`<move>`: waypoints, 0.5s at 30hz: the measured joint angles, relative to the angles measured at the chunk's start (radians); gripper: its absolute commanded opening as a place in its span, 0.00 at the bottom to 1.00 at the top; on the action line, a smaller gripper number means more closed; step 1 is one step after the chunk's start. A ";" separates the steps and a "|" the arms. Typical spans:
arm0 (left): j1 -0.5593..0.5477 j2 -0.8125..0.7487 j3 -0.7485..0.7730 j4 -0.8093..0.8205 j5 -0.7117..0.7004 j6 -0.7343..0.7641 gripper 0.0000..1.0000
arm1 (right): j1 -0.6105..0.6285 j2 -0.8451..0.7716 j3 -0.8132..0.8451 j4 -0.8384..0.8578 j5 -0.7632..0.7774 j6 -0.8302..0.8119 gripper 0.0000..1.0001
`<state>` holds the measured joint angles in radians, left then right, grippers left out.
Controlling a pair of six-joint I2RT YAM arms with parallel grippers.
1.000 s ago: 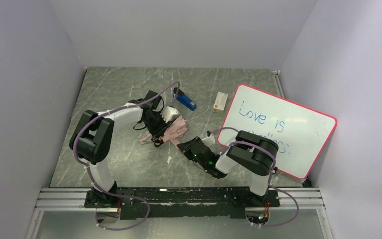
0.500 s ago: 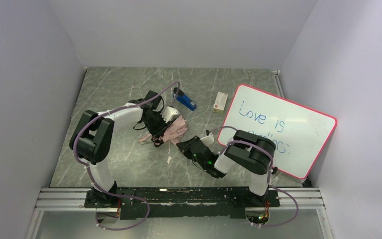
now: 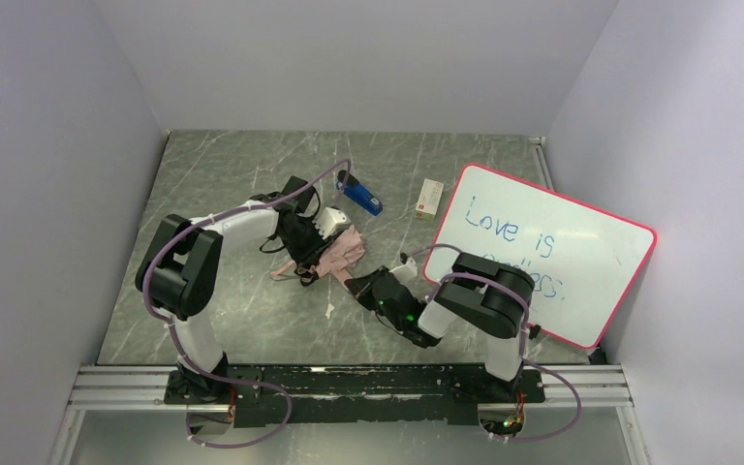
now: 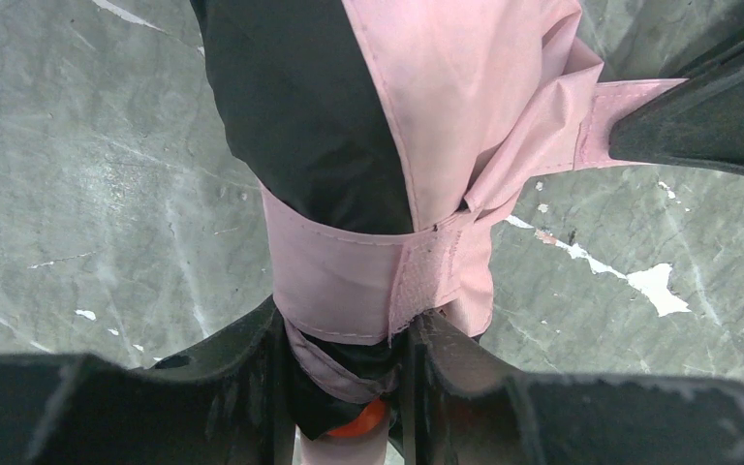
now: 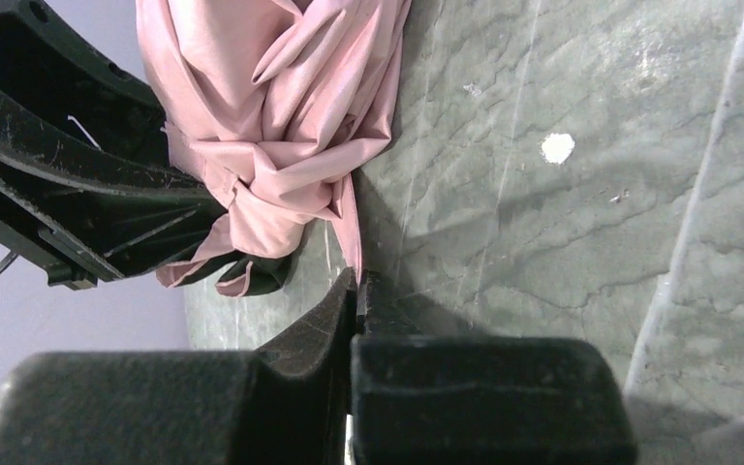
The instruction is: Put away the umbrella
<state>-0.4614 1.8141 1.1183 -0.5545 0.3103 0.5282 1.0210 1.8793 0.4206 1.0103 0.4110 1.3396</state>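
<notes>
My left gripper [image 4: 344,354] is clamped round the umbrella [image 3: 341,248], mid worktop [image 3: 223,174]; my right gripper [image 5: 356,291] pinches the strap [image 4: 339,271] tip; I judge a hard pull could slip that thin strap free, or drag the bundle from my left grip, loosening the folds.

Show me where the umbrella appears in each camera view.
Top external: the umbrella lies mid-table, left of the whiteboard.
Left wrist: centre, clamped low by the left gripper.
Right wrist: upper left; its strap runs into the shut right gripper.
Shared landmark: the grey marbled table under it.
</notes>
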 measured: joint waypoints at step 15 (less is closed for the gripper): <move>-0.006 0.001 0.001 -0.003 -0.001 0.009 0.05 | 0.085 -0.008 -0.021 0.034 0.053 -0.061 0.00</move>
<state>-0.4675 1.8149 1.1194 -0.5571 0.3092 0.5369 1.1057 1.8717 0.3992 1.0443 0.4644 1.2781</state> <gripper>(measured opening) 0.383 0.010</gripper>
